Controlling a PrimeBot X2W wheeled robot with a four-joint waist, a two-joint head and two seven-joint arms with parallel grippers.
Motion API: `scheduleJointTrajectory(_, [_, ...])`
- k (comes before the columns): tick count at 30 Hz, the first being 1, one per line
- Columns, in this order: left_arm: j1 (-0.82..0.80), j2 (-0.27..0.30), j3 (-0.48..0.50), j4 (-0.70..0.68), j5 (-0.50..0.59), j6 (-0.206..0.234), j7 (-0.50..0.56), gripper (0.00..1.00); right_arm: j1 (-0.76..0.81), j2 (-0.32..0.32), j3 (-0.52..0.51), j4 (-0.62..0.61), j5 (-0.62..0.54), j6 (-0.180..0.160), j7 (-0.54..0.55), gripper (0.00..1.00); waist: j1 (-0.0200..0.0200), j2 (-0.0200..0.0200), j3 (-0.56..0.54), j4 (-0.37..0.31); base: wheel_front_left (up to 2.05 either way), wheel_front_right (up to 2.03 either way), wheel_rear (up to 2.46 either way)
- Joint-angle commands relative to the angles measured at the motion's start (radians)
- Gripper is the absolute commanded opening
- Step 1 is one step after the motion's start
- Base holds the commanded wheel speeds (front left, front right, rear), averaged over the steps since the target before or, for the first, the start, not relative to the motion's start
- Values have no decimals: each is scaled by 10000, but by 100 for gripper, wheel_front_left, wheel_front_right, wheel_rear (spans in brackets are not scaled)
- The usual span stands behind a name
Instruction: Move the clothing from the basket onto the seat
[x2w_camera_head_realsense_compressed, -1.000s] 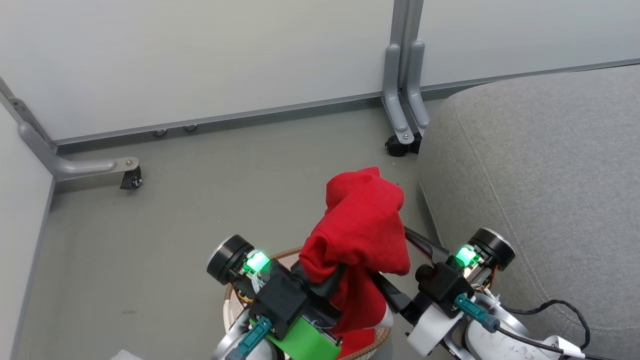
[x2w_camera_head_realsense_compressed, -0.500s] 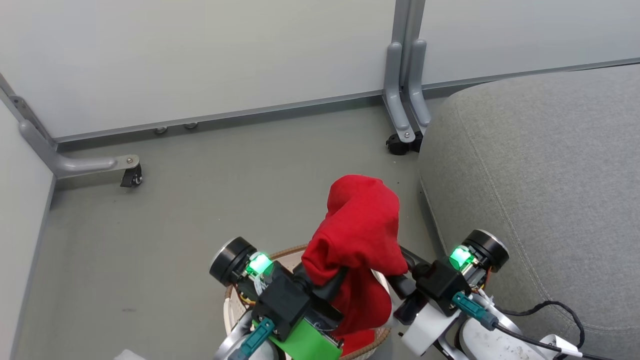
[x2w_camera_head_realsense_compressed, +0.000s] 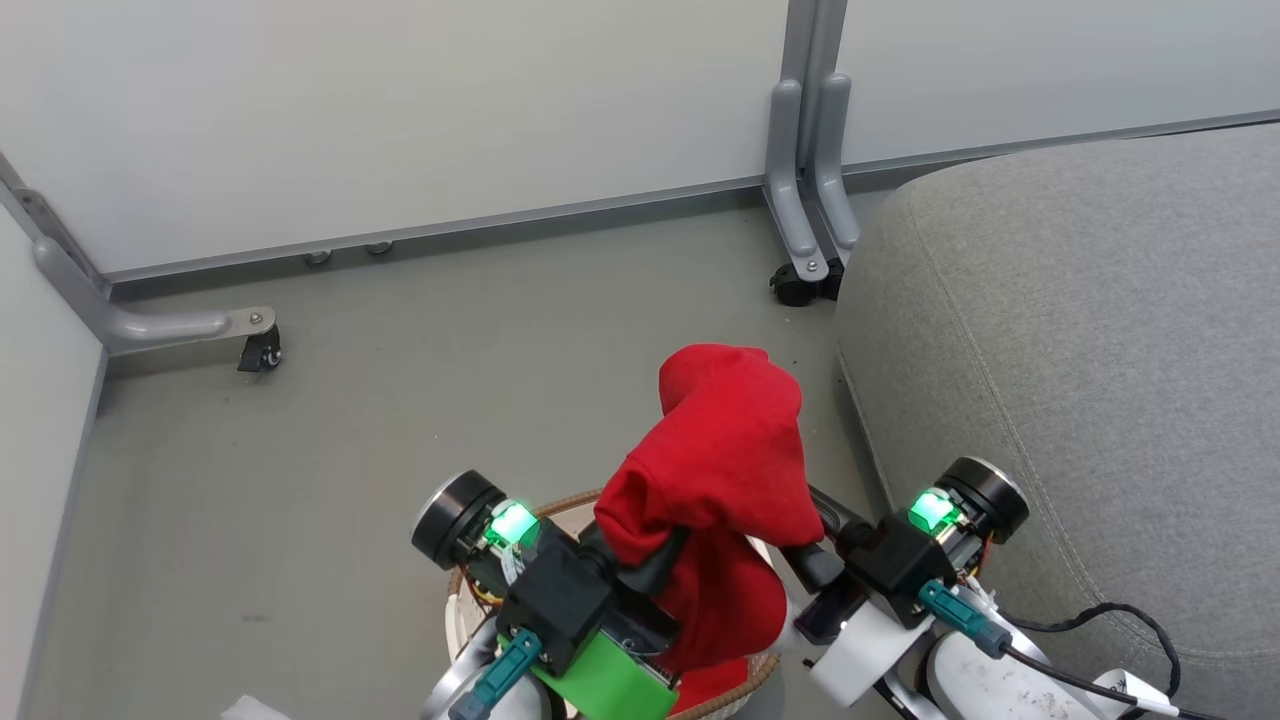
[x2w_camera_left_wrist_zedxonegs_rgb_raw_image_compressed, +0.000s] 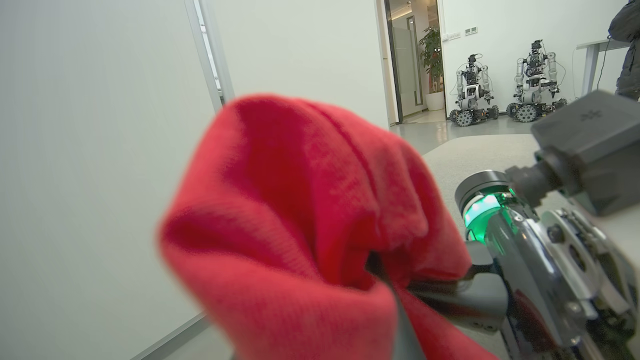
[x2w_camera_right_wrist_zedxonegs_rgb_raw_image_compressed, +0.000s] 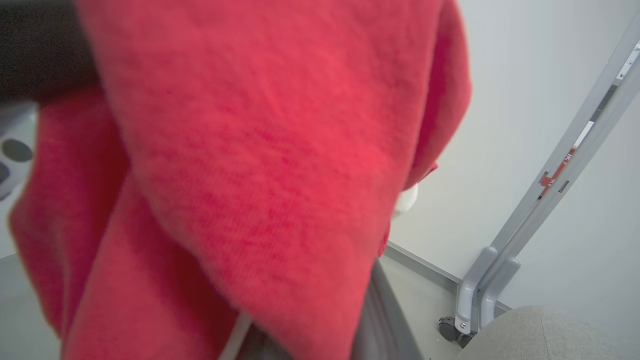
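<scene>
Just above the basket (x2w_camera_head_realsense_compressed: 560, 503), the clothing (x2w_camera_head_realsense_compressed: 725, 450) hangs in the air as one plain red bundle, draped like a hood over the long dark fingers of both arms. The left pincer (x2w_camera_head_realsense_compressed: 655, 560) reaches up and to the right from the lower left of the head view. In the left wrist view the folds of the cloth gather to a point at its fingers, so it holds the garment pinched. The right pincer (x2w_camera_head_realsense_compressed: 812, 565) comes in from the lower right and goes under the same bundle from the other side. The cloth covers its tips, but it is nearly shut, gripping the garment. A tail of red fabric hangs from the bundle down inside the basket's brown woven rim, which shows between the two wrists; whether it touches the bottom I cannot tell. A bit of white trim (x2w_camera_right_wrist_zedxonegs_rgb_raw_image_compressed: 406, 200) peeps out at the edge of the red cloth in the right wrist view. The seat (x2w_camera_head_realsense_compressed: 1080, 330), grey and rounded, stands just to the right of the basket, with the clothing apart from it, off its left edge. Basket and seat stand on a grey floor (x2w_camera_head_realsense_compressed: 450, 350), with pale partition panels (x2w_camera_head_realsense_compressed: 400, 120) behind on feet with black casters (x2w_camera_head_realsense_compressed: 258, 352).
</scene>
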Motion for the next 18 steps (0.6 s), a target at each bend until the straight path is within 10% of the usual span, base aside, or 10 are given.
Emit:
scheduleJointTrajectory(1, [-156,6,47,19,-16,-26,-2,0,56,-21,22,-52,22,1,-31,0,0,0,4,3,0,0,0])
scheduleJointTrajectory(18, [-153,15,116,19,-49,-26,-2,0,18,-84,-5,-137,140,1,-31,0,0,0,-16,31,0,0,0])
